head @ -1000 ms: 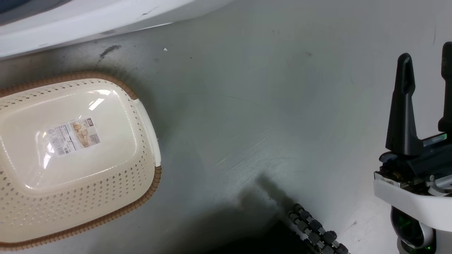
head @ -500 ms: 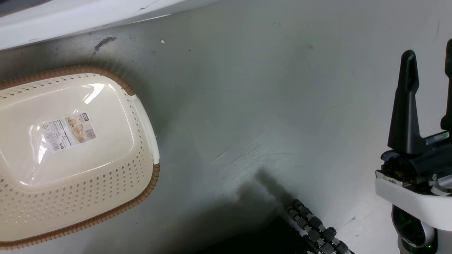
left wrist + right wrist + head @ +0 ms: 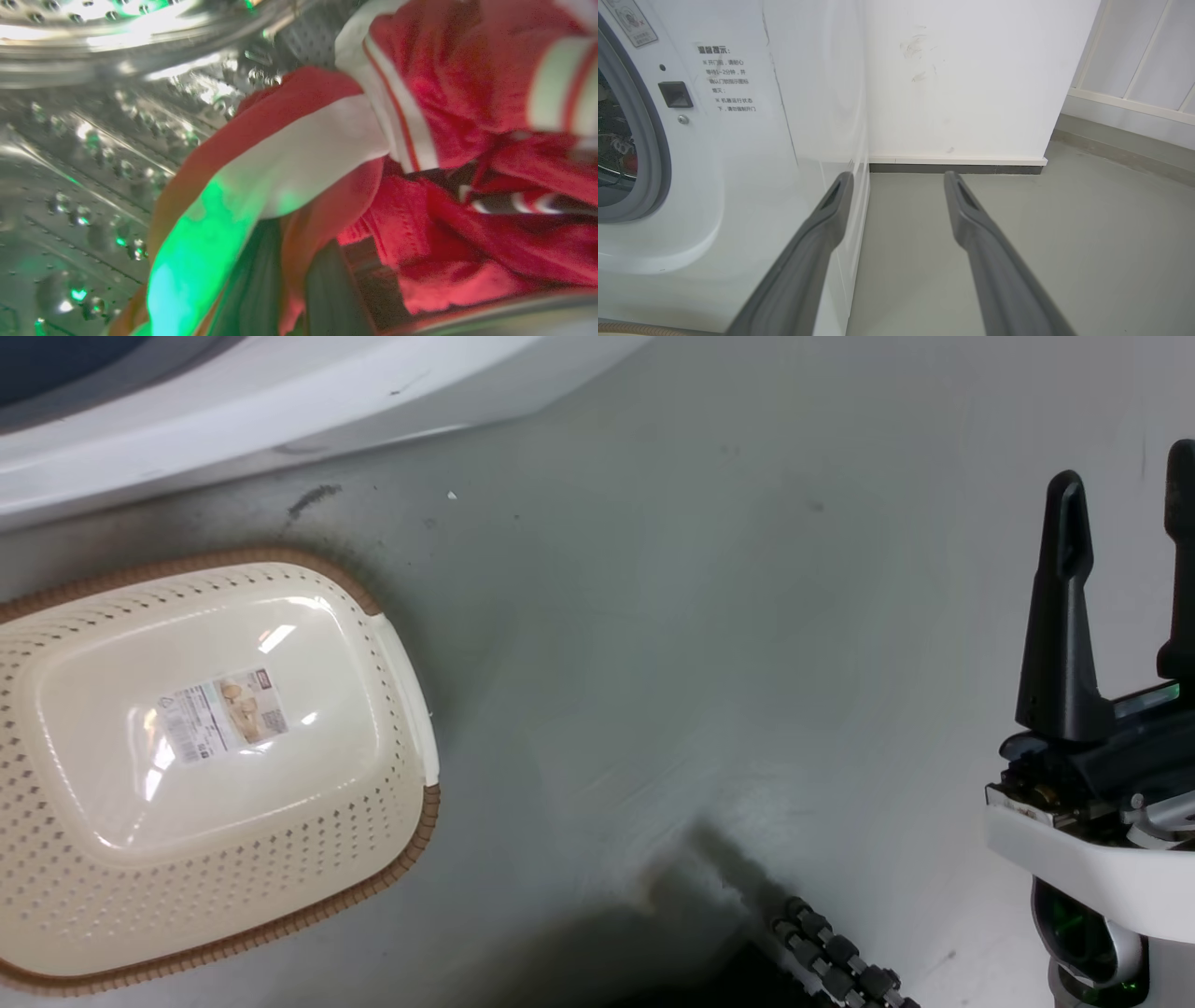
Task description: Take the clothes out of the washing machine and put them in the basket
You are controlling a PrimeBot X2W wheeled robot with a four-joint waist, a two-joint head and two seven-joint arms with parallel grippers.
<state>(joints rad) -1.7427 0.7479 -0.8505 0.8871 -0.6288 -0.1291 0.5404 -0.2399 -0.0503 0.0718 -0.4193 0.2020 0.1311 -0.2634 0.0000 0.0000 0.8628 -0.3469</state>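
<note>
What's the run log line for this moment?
left gripper: inside drum, among clothes, grip unclear | right gripper: open, empty, beside washing machine | basket: empty, on floor

The head camera has tilted up, showing more washing machine (image 3: 280, 401).

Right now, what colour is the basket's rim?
Brown: the rim runs around a cream basket. It shows best in the head view.

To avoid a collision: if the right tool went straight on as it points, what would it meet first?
The right tool would probably meet the white wall near its dark skirting; the washing machine lies close beside that line; depth unclear.
</note>
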